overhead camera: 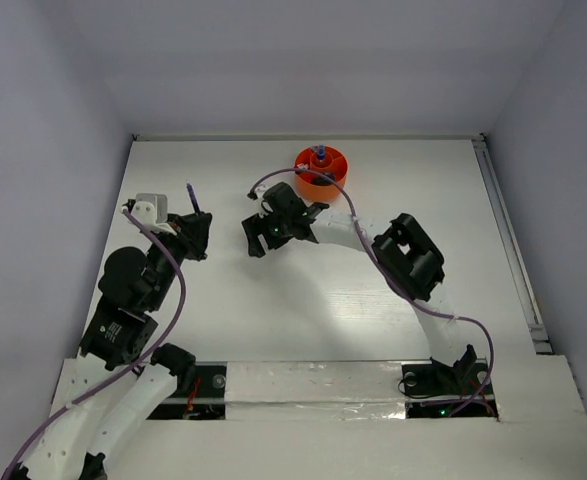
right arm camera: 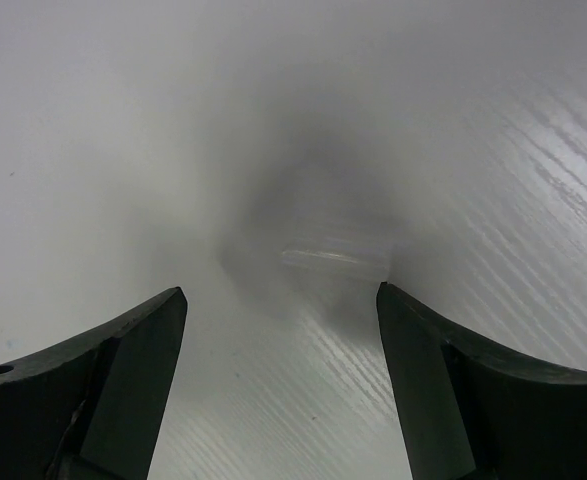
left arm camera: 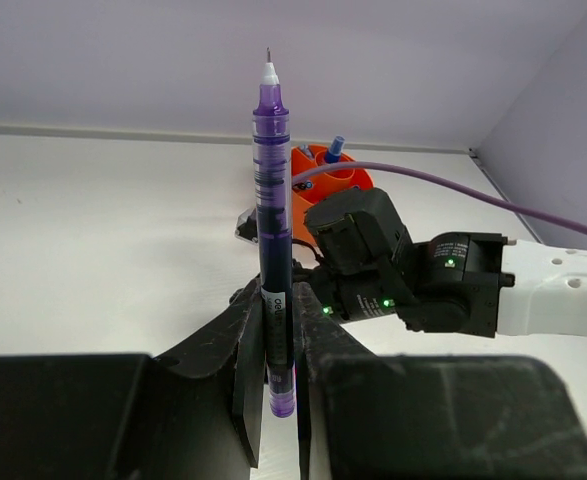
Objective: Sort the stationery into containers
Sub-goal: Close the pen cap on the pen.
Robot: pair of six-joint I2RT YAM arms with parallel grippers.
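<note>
My left gripper [overhead camera: 197,232] [left arm camera: 278,300] is shut on a dark purple-blue pen [left arm camera: 272,230], held upright with its white tip pointing up; the pen also shows in the top view [overhead camera: 192,198]. The round orange tub [overhead camera: 320,171] [left arm camera: 351,181] stands at the back centre with a few pens upright in it, one of them blue-capped [left arm camera: 334,150]. My right gripper [overhead camera: 257,238] [right arm camera: 279,297] is open and empty, pointing down close to the table, left of and nearer than the tub. A small blurred clear thing [right arm camera: 333,255] lies on the table just beyond its fingertips.
The right arm's black wrist [left arm camera: 373,255] with its purple cable [left arm camera: 493,195] sits just right of the held pen. White walls close the table at the back and sides. A metal rail [overhead camera: 508,240] runs along the right edge.
</note>
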